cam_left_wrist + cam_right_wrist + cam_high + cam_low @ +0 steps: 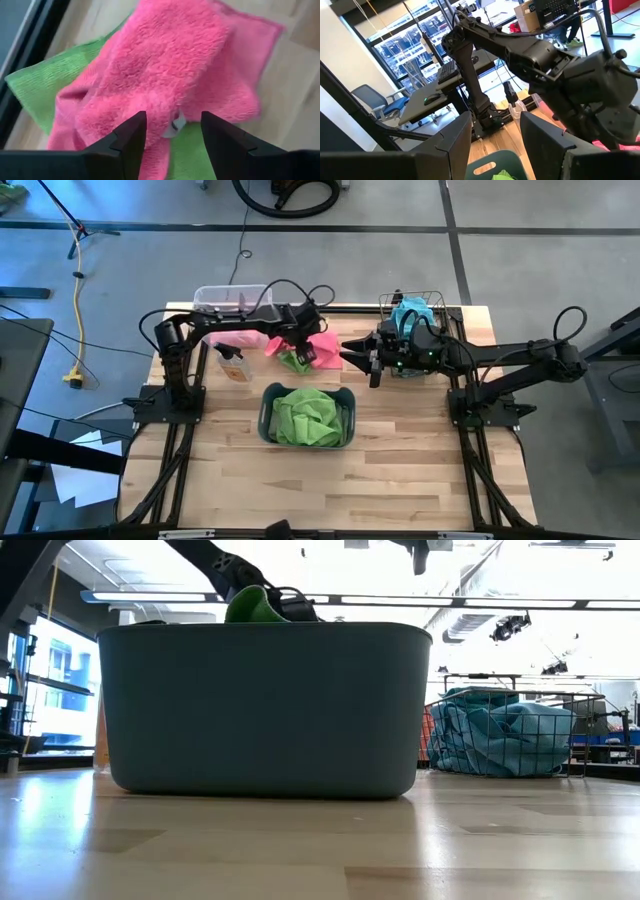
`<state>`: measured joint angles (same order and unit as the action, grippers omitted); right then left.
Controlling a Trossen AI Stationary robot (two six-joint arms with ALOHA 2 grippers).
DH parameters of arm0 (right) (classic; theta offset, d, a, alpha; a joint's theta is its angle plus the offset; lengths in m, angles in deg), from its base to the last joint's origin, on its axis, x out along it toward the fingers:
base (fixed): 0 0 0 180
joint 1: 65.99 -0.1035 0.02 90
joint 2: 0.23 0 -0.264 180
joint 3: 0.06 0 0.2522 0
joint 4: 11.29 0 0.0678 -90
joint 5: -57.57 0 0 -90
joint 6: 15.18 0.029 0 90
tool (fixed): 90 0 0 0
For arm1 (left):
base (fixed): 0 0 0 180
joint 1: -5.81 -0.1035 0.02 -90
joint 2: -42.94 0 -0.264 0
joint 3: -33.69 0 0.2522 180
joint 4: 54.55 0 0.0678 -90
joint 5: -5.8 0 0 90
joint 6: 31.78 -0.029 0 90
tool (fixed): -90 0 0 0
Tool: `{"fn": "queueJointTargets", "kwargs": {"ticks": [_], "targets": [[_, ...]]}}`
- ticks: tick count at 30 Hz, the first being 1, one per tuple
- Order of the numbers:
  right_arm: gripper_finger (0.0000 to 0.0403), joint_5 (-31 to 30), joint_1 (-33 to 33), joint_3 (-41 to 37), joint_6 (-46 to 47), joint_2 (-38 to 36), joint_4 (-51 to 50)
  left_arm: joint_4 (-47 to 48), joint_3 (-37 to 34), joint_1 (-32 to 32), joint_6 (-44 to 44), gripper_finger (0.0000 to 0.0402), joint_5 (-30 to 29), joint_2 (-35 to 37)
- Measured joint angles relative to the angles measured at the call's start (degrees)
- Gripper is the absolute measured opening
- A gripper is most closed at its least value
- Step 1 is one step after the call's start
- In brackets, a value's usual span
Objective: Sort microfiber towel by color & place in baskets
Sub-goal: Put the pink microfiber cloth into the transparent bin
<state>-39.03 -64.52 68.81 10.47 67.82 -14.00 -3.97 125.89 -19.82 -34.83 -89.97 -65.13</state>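
Nearest the lens in the low view: grey-blue tub [265, 710], broad wall filling the picture, green towels [308, 418] heaped inside. Seen from above, sits at table centre, a little toward 6 o'clock.

At 12 o'clock of the tub, loose on the wooden table [400, 470]: pink towel [165, 65], crumpled, lying across a green towel [40, 85] and touching it. Not yet in any basket.

At 2 o'clock: wire-mesh basket [520, 730], packed with blue towels [480, 730]. At 11 o'clock: clear bin [225, 298]; spray bottle [232, 365] near it, toward 9 o'clock of the tub.

Left gripper [172, 132]: directly over the pink towel, jaws released and parted, nothing clamped; a small pale tag visible in the gap. Right gripper [358, 355]: waiting at 1 o'clock of the tub, just beside the wire-mesh basket, jaws apart and empty.

Handling, as a judgement: light, limp, fuzzy cloth; no stiffness, no fragility, good friction against the pads. Likely to drape and trail when lifted, and to drag the green towel beneath along if pinched too deep. Best taken at a raised fold near the middle of the pink heap, pinching pink pile only, then lifted high enough to clear a basket rim.
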Motion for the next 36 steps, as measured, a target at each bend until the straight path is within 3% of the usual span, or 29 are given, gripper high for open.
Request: {"fn": "queueJointTargets", "kwargs": {"ticks": [4,9,20,24,29,36], "targets": [[0.0168,0.0,0.0,0.0,0.1,0.0,0.0,-4.6,-1.1,0.0,0.3,0.0190,-2.8,0.0],[0.0168,0.0,0.0,0.0,1.5,0.0,-0.4,-7.5,-1.1,0.0,1.4,0.0199,-2.2,-0.8],[0.0168,-0.2,-1.3,0.0,2.6,0.0,-0.9,-7.3,-1.2,0.6,0.0,0.0197,-4.8,-6.0],[0.0168,-0.2,-1.3,0.0,2.5,0.0,-1.4,-7.0,-1.2,1.1,-0.2,0.0151,-7.9,-5.5],[0.0168,-0.2,-1.3,0.0,2.4,0.0,-1.4,-6.7,-1.1,1.0,-1.3,0.0021,-7.8,-3.0],[0.0168,-0.1,-1.2,0.0,1.0,0.0,-1.6,-7.1,-1.1,0.9,-3.3,0.0004,-8.3,4.3]]}}
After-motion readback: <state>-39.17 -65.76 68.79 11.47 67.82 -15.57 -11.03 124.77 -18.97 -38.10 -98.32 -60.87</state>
